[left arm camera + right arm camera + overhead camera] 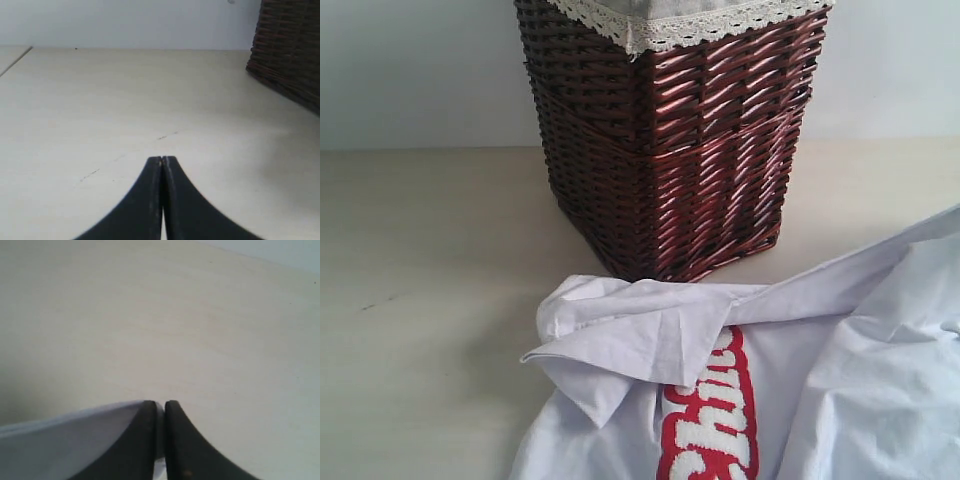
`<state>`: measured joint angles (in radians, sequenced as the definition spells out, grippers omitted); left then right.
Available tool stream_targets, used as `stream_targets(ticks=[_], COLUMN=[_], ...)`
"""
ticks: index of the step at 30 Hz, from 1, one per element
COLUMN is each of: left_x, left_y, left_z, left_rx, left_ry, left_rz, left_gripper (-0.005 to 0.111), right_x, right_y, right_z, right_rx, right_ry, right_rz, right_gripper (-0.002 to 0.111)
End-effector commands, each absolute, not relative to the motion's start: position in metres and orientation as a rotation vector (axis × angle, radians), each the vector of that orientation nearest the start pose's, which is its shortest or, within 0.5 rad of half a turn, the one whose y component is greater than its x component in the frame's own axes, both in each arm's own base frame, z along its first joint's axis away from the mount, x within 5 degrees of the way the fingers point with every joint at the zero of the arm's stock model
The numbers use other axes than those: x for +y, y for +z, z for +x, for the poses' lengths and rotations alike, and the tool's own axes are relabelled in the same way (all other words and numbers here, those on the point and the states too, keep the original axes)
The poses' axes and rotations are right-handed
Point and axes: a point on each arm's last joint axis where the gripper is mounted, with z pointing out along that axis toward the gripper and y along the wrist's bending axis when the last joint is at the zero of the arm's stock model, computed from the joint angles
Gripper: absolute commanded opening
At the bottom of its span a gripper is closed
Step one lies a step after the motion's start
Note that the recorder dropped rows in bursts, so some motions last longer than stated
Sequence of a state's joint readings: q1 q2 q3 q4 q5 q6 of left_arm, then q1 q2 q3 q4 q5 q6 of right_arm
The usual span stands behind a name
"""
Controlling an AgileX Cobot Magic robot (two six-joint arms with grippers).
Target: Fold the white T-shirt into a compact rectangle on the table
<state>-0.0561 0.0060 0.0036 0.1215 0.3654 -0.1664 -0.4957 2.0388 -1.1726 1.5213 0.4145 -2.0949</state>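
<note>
Before the basket (670,150), T-shirt (880,380) lettering (718,425) runs toward it.

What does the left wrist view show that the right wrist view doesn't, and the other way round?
Only the left wrist view: a corner of the dark brown woven wicker basket, and the left gripper, its black jaws shut on nothing. Only the right wrist view: the white cotton T-shirt, a fold of it pinched in the right gripper. Both: the pale beige wood-look table and a strip of light wall beyond it.
</note>
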Motion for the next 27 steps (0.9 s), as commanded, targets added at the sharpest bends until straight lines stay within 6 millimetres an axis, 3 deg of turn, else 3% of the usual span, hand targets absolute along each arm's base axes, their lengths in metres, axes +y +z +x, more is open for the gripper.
stream_targets(ticks=[1, 2, 3, 6, 7, 8, 10, 11, 12, 16, 18, 20, 23, 27], left_x=[0.001, 0.001, 0.001, 0.001, 0.001, 0.001, 0.001, 0.001, 0.001, 0.001, 0.001, 0.001, 0.001, 0.001], left_y=[0.181, 0.181, 0.181, 0.181, 0.181, 0.181, 0.181, 0.181, 0.181, 0.181, 0.181, 0.181, 0.181, 0.181], left_z=[0.053, 0.053, 0.053, 0.053, 0.053, 0.053, 0.053, 0.053, 0.053, 0.053, 0.053, 0.053, 0.053, 0.053], left_rx=[1.839, 1.839, 1.839, 1.839, 1.839, 1.839, 1.839, 1.839, 1.839, 1.839, 1.839, 1.839, 1.839, 1.839], left_ry=[-0.034, -0.034, -0.034, -0.034, -0.034, -0.034, -0.034, -0.034, -0.034, -0.034, -0.034, -0.034, -0.034, -0.034], left_rz=[-0.023, -0.023, -0.023, -0.023, -0.023, -0.023, -0.023, -0.023, -0.023, -0.023, -0.023, -0.023, -0.023, -0.023], left_gripper=[0.000, 0.000, 0.000, 0.000, 0.000, 0.000, 0.000, 0.000, 0.000, 0.000, 0.000, 0.000, 0.000, 0.000], right_x=[-0.169, -0.169, -0.169, -0.166, -0.161, -0.155, -0.126, -0.106, -0.098, -0.097, -0.093, -0.083, -0.057, -0.031], right_y=[0.130, 0.132, 0.140, 0.180, 0.202, 0.212, 0.230, 0.231, 0.229, 0.202, 0.187, 0.178, 0.176, 0.174], right_z=[0.385, 0.385, 0.385, 0.382, 0.377, 0.373, 0.347, 0.323, 0.311, 0.284, 0.264, 0.242, 0.209, 0.194], right_rx=[2.277, 2.273, 2.257, 2.174, 2.143, 2.145, 2.213, 2.260, 2.286, 2.481, 2.527, 2.474, 2.255, 2.080], right_ry=[-0.061, -0.065, -0.074, -0.112, -0.086, -0.054, 0.186, 0.421, 0.545, 0.501, 0.540, 0.590, 0.648, 0.412], right_rz=[-0.277, -0.278, -0.275, -0.273, -0.277, -0.330, -0.650, -0.962, -1.122, -1.437, -1.564, -1.723, -1.936, -1.904], right_gripper=[0.039, 0.051, 0.055, 0.056, 0.054, 0.051, 0.036, 0.026, 0.021, 0.009, 0.008, 0.008, 0.008, 0.008])
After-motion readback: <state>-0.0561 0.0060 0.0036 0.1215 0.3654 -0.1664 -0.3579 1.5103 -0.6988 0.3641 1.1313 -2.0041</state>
